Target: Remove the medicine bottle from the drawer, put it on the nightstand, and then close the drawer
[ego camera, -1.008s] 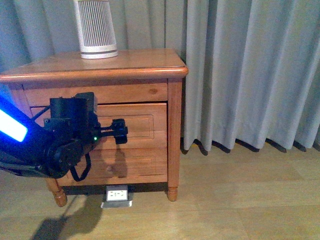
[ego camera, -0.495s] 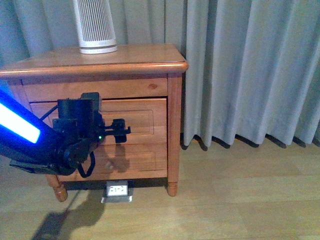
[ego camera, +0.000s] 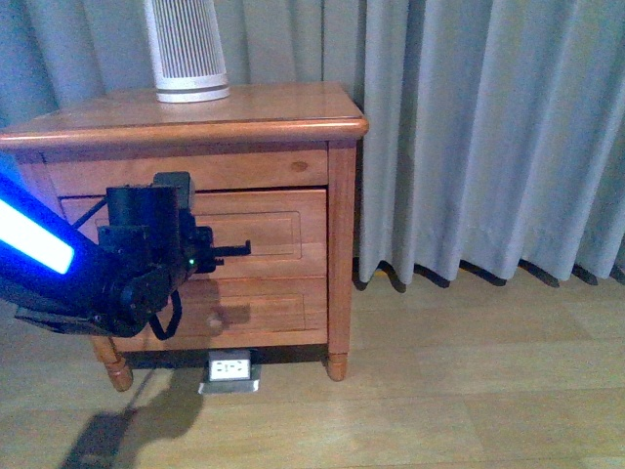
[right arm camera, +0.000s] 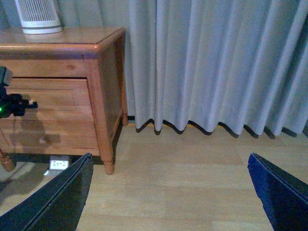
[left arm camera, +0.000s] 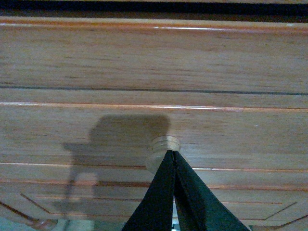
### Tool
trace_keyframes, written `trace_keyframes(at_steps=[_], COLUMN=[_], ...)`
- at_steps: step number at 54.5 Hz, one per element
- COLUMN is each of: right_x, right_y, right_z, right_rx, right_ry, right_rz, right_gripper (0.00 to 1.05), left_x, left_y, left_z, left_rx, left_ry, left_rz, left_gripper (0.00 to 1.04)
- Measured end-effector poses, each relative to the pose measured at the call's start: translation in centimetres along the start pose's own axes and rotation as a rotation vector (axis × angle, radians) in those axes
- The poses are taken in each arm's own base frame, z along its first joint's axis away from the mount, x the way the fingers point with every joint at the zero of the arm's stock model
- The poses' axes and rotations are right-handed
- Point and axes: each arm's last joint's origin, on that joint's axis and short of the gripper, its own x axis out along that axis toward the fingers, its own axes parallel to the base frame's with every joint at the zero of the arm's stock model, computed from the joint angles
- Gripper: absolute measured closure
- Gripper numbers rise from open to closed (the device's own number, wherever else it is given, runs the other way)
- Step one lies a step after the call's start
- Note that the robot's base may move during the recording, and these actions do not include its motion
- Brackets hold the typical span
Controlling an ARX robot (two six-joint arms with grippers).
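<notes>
The nightstand (ego camera: pixel 264 107) stands at the left of the front view. My left gripper (ego camera: pixel 242 248) is shut and points at the front of its upper drawer (ego camera: pixel 283 234). In the left wrist view the shut fingertips (left arm camera: pixel 171 155) touch the drawer's round wooden knob (left arm camera: pixel 165 143) without enclosing it. The drawer front looks closed or nearly closed. The medicine bottle is out of view. My right gripper (right arm camera: pixel 168 192) is open and empty over the bare floor, away from the nightstand (right arm camera: pixel 72 45); it does not show in the front view.
A tall white ribbed device (ego camera: pixel 186 49) stands on the nightstand top. The lower drawer (ego camera: pixel 273 308) sits below with its own knob. A floor socket box (ego camera: pixel 229 371) lies under the cabinet. Grey curtains (ego camera: pixel 488 137) hang to the right above wooden flooring (ego camera: pixel 439 391).
The left gripper's fingers showed as a wider block in front of the drawer; now they form a thin closed line, slightly higher. The view shifted a little between the first two frames.
</notes>
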Motion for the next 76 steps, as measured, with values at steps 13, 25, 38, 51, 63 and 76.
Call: trace_keyframes(at_steps=[13,25,38,51,63,76], right_x=[0.0,0.0,0.0,0.0,0.0,0.0], right_y=[0.0,0.0,0.0,0.0,0.0,0.0], right_z=[0.0,0.0,0.0,0.0,0.0,0.0], right_rx=[0.0,0.0,0.0,0.0,0.0,0.0], right_ry=[0.0,0.0,0.0,0.0,0.0,0.0], right_rz=[0.0,0.0,0.0,0.0,0.0,0.0], right_gripper=[0.07,0.07,0.07,0.07,0.07,0.07], left_x=[0.0,-0.1,-0.1,-0.2,-0.3,-0.4], left_y=[-0.1,-0.4,-1.1,-1.6,-1.4,3.1], left_z=[-0.3,-0.4,-0.3,-0.3,-0.5,-1.4], left_rx=[0.003,0.015,0.024,0.04,0.063,0.06], left_ry=[0.007,0.006,0.0,-0.007,-0.017,-0.002], left_rz=[-0.021,-0.034,-0.06,-0.073,-0.057,0.063], left_gripper=[1.02,0.73,0.37,0.06,0.07,0.07])
